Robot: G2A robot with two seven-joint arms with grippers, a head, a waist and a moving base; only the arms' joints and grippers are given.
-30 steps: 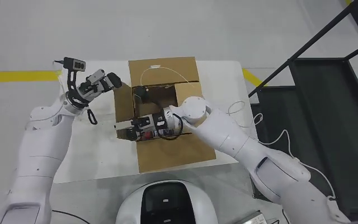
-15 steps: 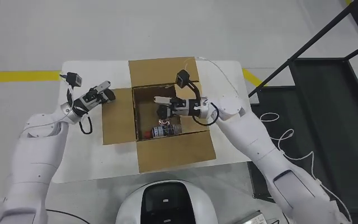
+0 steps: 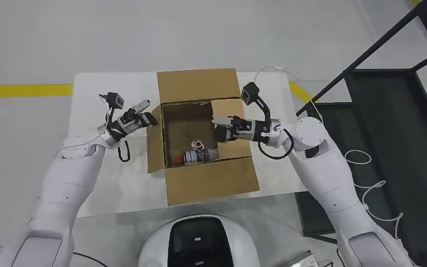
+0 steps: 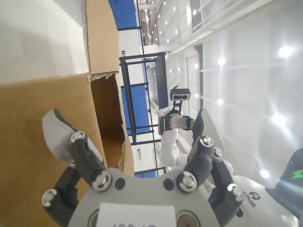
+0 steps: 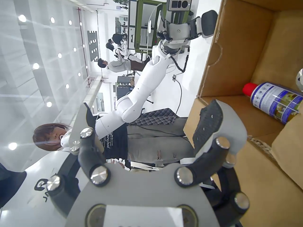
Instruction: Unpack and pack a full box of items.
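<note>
Cardboard box (image 3: 207, 179), open on tabletop (image 3: 127, 187), spray can (image 3: 200, 156) lying inside; left tool (image 3: 147, 113) and right tool (image 3: 219, 129) both spread, empty, near opposite side flaps; likely risk: a snagged flap drags the box.

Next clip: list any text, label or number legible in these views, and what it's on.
Nothing reads clearly.
Spray can label: printed, too small to read.
Left gripper, base sticker: cut off by the frame edge.
Right gripper, base sticker: cut off too.
Blue wall signs: too small.
Cardboard box: no print seen.
</note>
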